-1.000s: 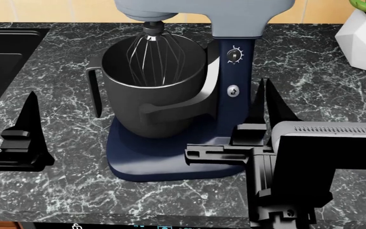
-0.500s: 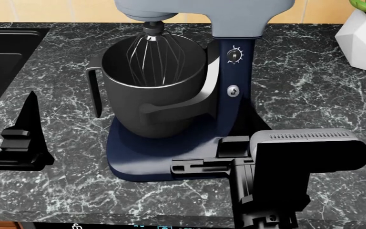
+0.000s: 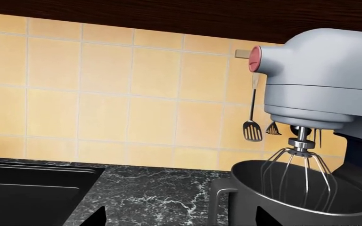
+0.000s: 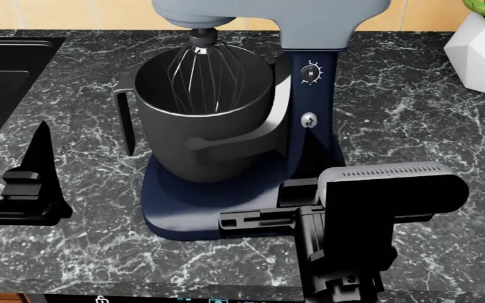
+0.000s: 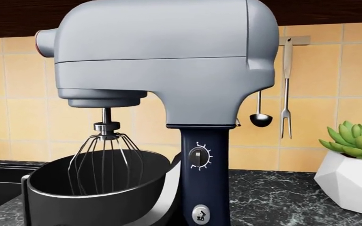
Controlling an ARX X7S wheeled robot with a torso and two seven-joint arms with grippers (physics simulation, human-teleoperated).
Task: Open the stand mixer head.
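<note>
Nearest, the right gripper point(image 4: 264, 221) hangs low over the front of the navy base point(image 4: 175, 214); its jaws are largely hidden behind its own black body, so I cannot tell whether they are spread or pressed together. Against the head view of a second ago, this arm has swung leftward and dropped its fingers from upright toward level, closing on the mixer's foot. The left gripper point(image 4: 32, 183) has not moved; only one upright finger shows, and its spacing cannot be read either. Beyond them sits the dark grey bowl point(image 4: 204, 117) with the wire whisk point(image 5: 105, 157) hanging inside. Highest and farthest back is the stand mixer head point(image 5: 162, 61), down and level atop the navy column point(image 5: 205, 174). It looks heavy, rigid and smooth, likely slippery; pushing up under its front nose, far from the hinge, seems best.
</note>
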